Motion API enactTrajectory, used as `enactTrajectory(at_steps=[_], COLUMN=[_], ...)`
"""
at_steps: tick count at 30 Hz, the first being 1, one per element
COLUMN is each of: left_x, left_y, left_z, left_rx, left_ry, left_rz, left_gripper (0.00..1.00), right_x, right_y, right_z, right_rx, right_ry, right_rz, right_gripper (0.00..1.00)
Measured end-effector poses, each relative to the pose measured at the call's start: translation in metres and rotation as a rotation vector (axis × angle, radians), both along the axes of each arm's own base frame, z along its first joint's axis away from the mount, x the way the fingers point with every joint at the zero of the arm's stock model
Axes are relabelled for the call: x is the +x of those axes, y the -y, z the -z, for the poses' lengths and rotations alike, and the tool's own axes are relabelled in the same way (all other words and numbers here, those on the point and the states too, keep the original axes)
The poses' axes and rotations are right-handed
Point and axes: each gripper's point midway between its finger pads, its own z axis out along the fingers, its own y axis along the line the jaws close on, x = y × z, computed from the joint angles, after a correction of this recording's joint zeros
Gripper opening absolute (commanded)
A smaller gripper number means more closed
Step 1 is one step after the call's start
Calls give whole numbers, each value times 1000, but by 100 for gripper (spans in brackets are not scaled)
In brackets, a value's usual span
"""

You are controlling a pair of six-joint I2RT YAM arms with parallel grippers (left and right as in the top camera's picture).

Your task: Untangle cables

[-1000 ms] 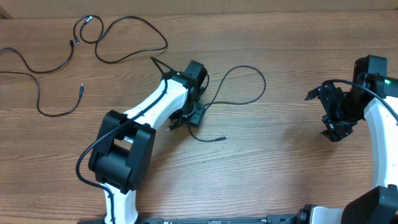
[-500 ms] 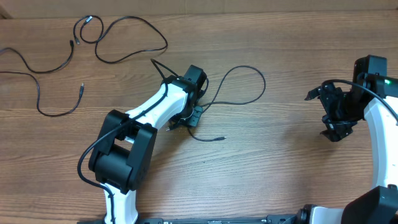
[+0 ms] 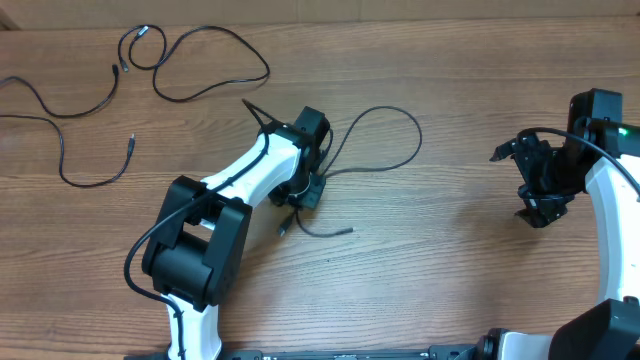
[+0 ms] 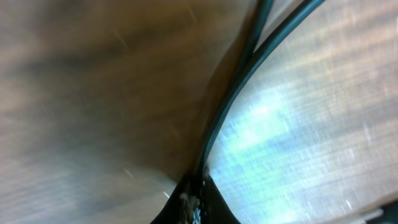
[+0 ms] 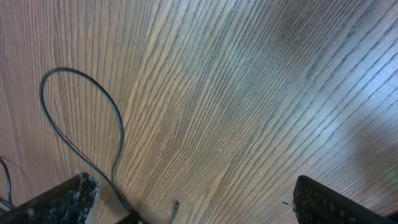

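Note:
One thin black cable [image 3: 385, 108] loops across the table's middle, and my left gripper [image 3: 312, 188] is shut on it where its strands come together. Its short tail [image 3: 335, 232] lies just below the gripper. In the left wrist view the cable [image 4: 233, 102] runs as two close strands from my closed left gripper [image 4: 196, 199] up to the top right. Two other cables lie apart at the far left, one a wide loop [image 3: 267, 70], one a hook shape [image 3: 85, 185]. My right gripper [image 3: 540, 200] hangs open at the right, holding nothing. In the right wrist view my right gripper [image 5: 202, 202] is spread wide.
The wood table [image 3: 460, 270] carries everything. In the right wrist view the held cable's loop [image 5: 81, 106] and a small plug end [image 5: 175, 205] lie ahead of the right gripper. The left arm's white link [image 3: 240, 175] slants from the front edge.
My left gripper has closed onto the middle cable. The loop and tail have shifted slightly left and toward the front. The right arm has stayed still.

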Motion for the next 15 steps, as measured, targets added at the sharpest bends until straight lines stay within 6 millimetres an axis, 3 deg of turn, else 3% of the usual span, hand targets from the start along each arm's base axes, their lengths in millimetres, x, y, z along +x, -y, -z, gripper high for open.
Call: enactTrajectory(at_steps=[3, 8, 12, 15], left_x=[-14, 9, 28, 30], left_y=[5, 21, 22, 15], left_z=[-7, -49, -125, -172], left_rx=[-51, -220, -370, -418], left_ry=[-84, -36, 128, 246], left_rz=[-22, -90, -113, -116], left_gripper=[4, 4, 4, 4], right_x=[0, 0, 0, 0], right_y=[0, 0, 0, 0], right_z=[0, 0, 0, 0], right_rx=[0, 0, 0, 0], right_ry=[0, 0, 0, 0], right_rz=[0, 0, 0, 0], right_gripper=[100, 100, 100, 100])
